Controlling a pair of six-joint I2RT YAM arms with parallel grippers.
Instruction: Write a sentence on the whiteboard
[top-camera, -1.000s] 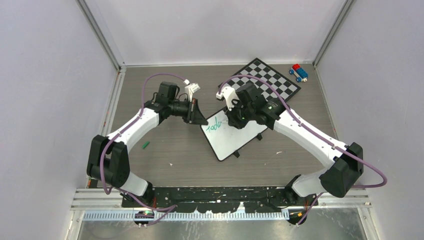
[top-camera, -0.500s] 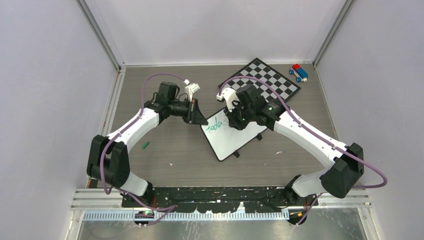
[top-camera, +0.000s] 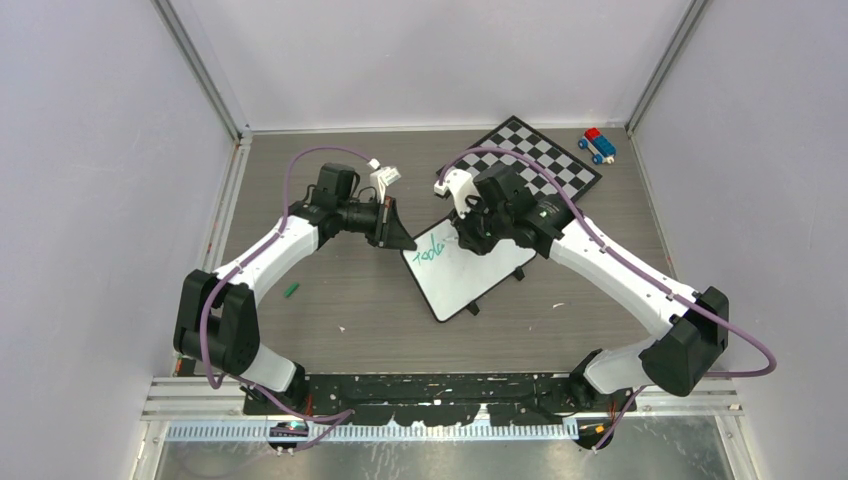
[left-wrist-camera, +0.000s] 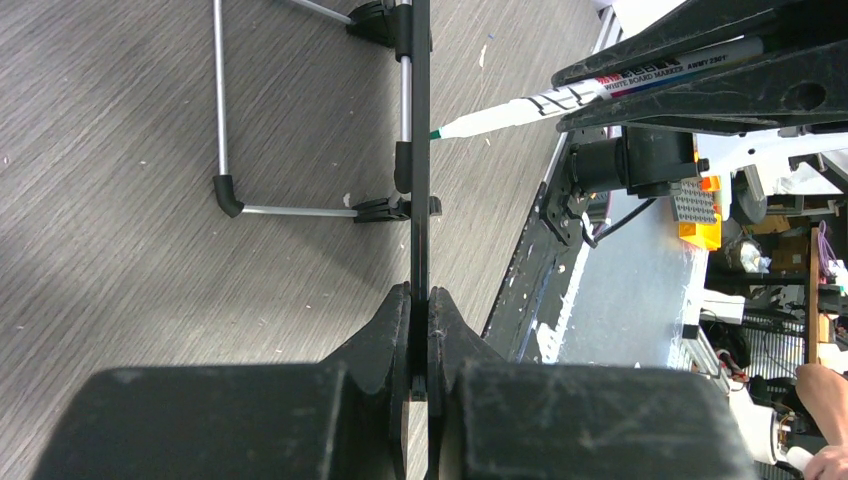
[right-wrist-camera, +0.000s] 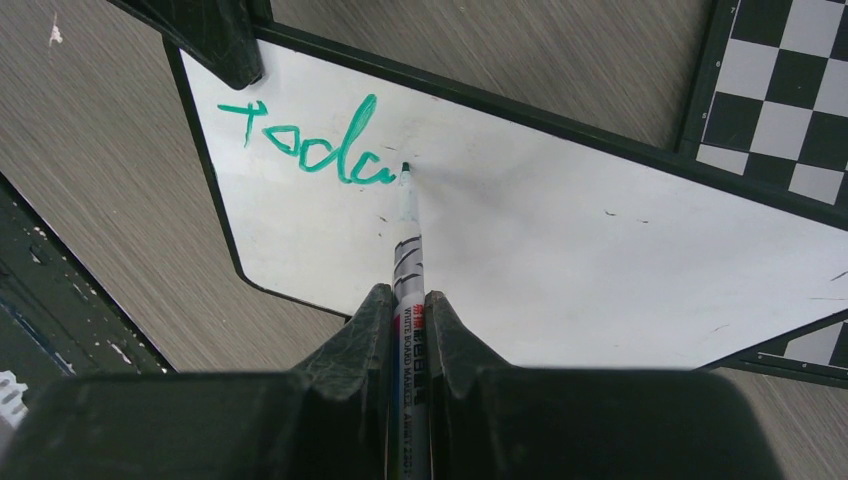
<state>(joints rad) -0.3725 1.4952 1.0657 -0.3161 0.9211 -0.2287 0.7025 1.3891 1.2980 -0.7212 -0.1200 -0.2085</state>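
Note:
The whiteboard (top-camera: 470, 270) lies tilted mid-table; it also shows in the right wrist view (right-wrist-camera: 560, 250) and edge-on in the left wrist view (left-wrist-camera: 420, 140). Green writing (right-wrist-camera: 310, 145) reads "Toda", only the start of the sentence. My right gripper (right-wrist-camera: 405, 300) is shut on a white board marker (right-wrist-camera: 410, 265), its green tip touching the board just right of the last letter. My left gripper (left-wrist-camera: 420, 295) is shut on the whiteboard's edge at its upper left corner (top-camera: 405, 243). The marker (left-wrist-camera: 560, 100) and right gripper (top-camera: 470, 235) show above the board.
A black-and-white chessboard (top-camera: 535, 155) lies behind the whiteboard, partly under it. A small red and blue toy (top-camera: 597, 144) sits at the back right. A green marker cap (top-camera: 291, 290) lies on the table to the left. The whiteboard's wire stand (left-wrist-camera: 225, 150) shows underneath.
The right gripper has hardly moved. The left arm and whiteboard have not moved.

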